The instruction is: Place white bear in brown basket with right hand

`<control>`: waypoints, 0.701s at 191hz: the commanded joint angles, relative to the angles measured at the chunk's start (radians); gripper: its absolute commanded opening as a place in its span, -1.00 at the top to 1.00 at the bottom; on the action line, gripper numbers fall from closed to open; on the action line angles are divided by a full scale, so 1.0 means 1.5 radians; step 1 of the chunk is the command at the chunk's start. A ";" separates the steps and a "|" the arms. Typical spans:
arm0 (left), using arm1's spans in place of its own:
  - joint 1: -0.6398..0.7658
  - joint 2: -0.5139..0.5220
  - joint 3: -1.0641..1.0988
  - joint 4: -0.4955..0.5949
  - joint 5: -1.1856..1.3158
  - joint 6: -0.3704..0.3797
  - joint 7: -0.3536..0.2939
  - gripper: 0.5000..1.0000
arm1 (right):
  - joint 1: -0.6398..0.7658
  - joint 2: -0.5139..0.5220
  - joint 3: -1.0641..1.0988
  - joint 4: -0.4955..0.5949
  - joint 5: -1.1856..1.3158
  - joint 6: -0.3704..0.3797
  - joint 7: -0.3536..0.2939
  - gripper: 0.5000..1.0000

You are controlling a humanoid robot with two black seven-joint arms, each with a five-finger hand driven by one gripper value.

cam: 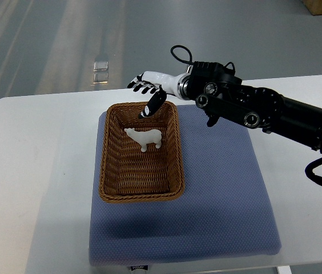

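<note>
The white bear (145,137) lies inside the brown wicker basket (109,171), in its far half. My right hand (147,91) is over the basket's far rim, above and just beyond the bear. Its fingers (141,84) are spread and hold nothing; the thumb points down toward the basket. The black right arm (264,111) reaches in from the right edge. The left arm is not in view.
The basket sits on a blue-grey mat (218,200) on a white table (29,171). The table's far edge runs just behind my hand. A small clear object (100,64) lies on the floor beyond the table.
</note>
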 commanded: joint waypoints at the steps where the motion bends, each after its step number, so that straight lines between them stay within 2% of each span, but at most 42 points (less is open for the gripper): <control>1: 0.000 0.000 0.000 -0.001 0.000 0.000 0.000 -1.00 | -0.019 -0.037 0.087 0.002 0.001 -0.001 0.018 -0.44; 14: 0.000 0.000 0.001 -0.001 0.000 -0.001 0.000 -1.00 | -0.073 -0.055 0.180 0.002 0.001 -0.002 0.035 -0.47; 38: 0.000 0.000 0.001 -0.002 0.000 0.000 0.000 -1.00 | -0.162 -0.059 0.351 0.006 0.015 -0.003 0.038 -0.47; 61: 0.000 0.000 0.001 -0.002 0.000 0.000 0.000 -1.00 | -0.247 -0.046 0.479 0.006 0.116 -0.003 0.039 -0.47; 81: 0.000 0.000 0.001 -0.003 0.000 0.000 0.000 -1.00 | -0.287 -0.038 0.526 0.005 0.204 -0.009 0.041 -0.49; 89: 0.000 0.000 0.001 -0.003 0.000 0.000 0.000 -1.00 | -0.299 -0.035 0.543 0.005 0.241 -0.015 0.047 -0.65; 97: 0.000 0.000 0.001 -0.004 0.000 0.000 0.000 -1.00 | -0.313 -0.030 0.551 0.002 0.275 -0.018 0.061 -0.70; 134: 0.000 0.000 0.001 -0.004 0.000 0.000 0.000 -1.00 | -0.355 -0.025 0.553 -0.016 0.420 -0.017 0.138 -0.70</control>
